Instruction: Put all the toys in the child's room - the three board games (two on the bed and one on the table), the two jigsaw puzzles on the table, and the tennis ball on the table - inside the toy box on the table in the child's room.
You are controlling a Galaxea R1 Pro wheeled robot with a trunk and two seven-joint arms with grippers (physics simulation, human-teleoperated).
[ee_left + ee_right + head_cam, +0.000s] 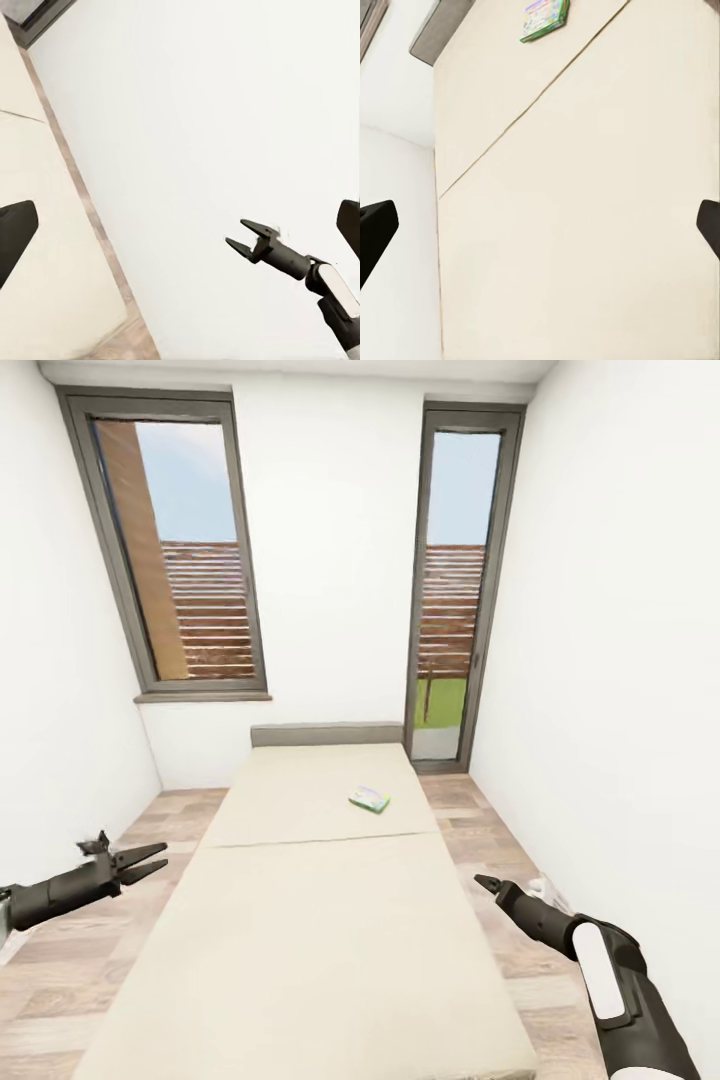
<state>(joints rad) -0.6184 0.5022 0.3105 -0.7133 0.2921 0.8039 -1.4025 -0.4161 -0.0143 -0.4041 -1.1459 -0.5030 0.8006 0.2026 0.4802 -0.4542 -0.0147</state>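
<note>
On the long beige bed [300,920], far half: one flat green board game [369,799]. Both claws, left gripper [150,857] and right gripper [241,234], spread, empty; we judge rolling closer precedes reaching.

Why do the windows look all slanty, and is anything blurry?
Head view: the wide lens tilts the left window and the glass door outward; light is flat, with hardly a shadow on the bed. Right wrist view: the board game looks soft and small, its print unreadable.
</note>
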